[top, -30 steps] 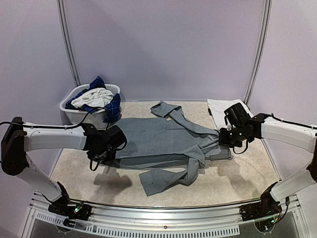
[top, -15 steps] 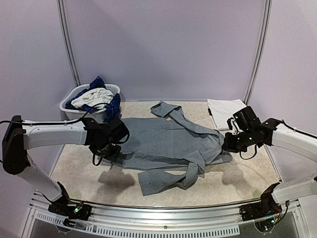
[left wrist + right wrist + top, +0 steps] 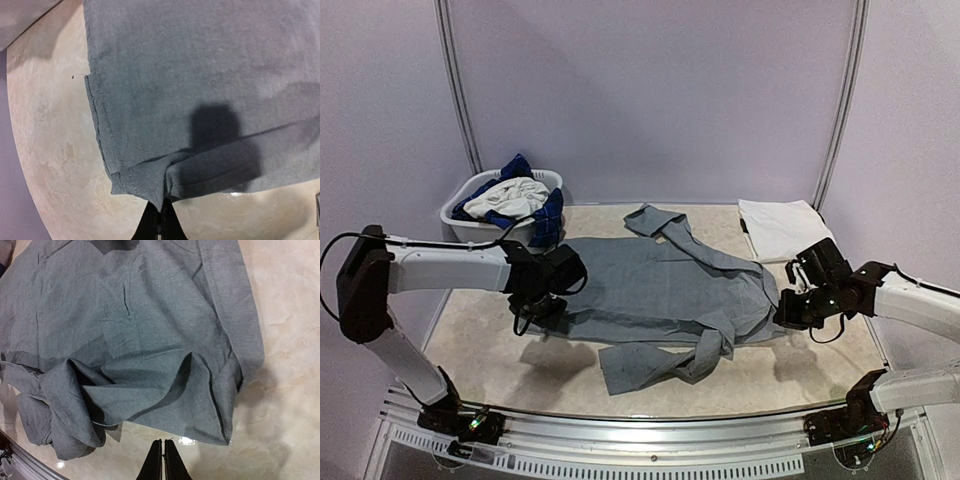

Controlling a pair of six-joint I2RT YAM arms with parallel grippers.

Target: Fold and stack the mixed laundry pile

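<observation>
The left claw (image 3: pixel 160 221) pinches a hem corner of the grey shirt (image 3: pixel 200 75). The right claw (image 3: pixel 163 460) is closed and empty, just off the opposite edge. The shirt lies spread on the marbled beige counter (image 3: pixel 800 360). A basket (image 3: pixel 460 226) of clothes (image 3: pixel 512 196) stands back left, before lilac walls (image 3: pixel 660 100).

No text, label, brand or number can be read anywhere

We count:
- one grey shirt (image 3: pixel 660 285), centre of table (image 3: pixel 500 350)
- one folded white cloth (image 3: pixel 778 225), two o'clock
- one white basket (image 3: pixel 460 222), ten o'clock, holding one white piece (image 3: pixel 510 195) and at least one blue plaid piece (image 3: pixel 550 212)
- two grippers: left gripper (image 3: pixel 161 215) at nine o'clock, right gripper (image 3: pixel 163 447) at three o'clock
</observation>
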